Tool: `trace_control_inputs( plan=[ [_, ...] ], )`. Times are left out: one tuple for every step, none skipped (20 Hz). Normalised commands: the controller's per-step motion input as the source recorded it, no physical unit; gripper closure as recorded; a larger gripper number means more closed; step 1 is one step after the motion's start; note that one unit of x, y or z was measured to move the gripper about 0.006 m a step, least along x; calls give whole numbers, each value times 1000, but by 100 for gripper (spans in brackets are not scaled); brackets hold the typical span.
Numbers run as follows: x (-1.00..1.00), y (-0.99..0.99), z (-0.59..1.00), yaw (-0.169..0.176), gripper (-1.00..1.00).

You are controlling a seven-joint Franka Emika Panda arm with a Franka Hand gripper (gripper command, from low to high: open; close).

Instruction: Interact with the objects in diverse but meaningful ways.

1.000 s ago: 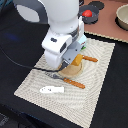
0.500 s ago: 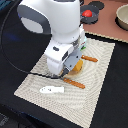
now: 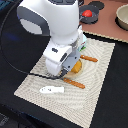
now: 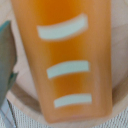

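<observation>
Change: since a second ago the arm is sinking lower over the mat point(image 3: 100, 75).
Arm: leaning down, wrist covering the plate point(image 4: 22, 102).
Gripper: hidden, grip impossible to tell.
Bread loaf point(image 4: 67, 60): lying on the plate, filling the wrist view.
Tomato point(image 3: 90, 14): sitting well apart.

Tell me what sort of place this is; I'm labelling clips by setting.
Probably a lab tabletop staged as a toy kitchen: a striped placemat, a golden bread loaf on a round plate, a red tomato.

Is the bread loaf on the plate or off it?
On it. In the wrist view the bread loaf lies flat over the plate, whose rim curves beneath it.
</observation>
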Motion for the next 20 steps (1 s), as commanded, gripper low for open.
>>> trace_control_inputs(
  plan=[
    [0,91,531,0,-100],
    [0,34,643,0,-100],
    [-120,0,837,0,-100],
    [-203,-77,957,-2,-100],
    [-271,-214,1000,-16,-100],
    [-283,-340,1000,-7,-100],
    [-269,-429,1000,0,-100],
    [-249,-483,1000,0,-100],
    [-237,-557,849,0,-100],
    [-86,-709,649,0,-100],
    [0,-769,503,3,-100],
    [0,-823,451,5,-100],
    [0,-851,409,0,-100],
    [0,-869,380,0,-100],
    [0,-886,369,0,-100],
    [0,-886,357,0,-100],
    [0,-877,317,0,-100],
    [0,-877,257,2,-100],
    [0,-886,203,5,-100],
    [0,-889,149,7,-100]
  ],
)
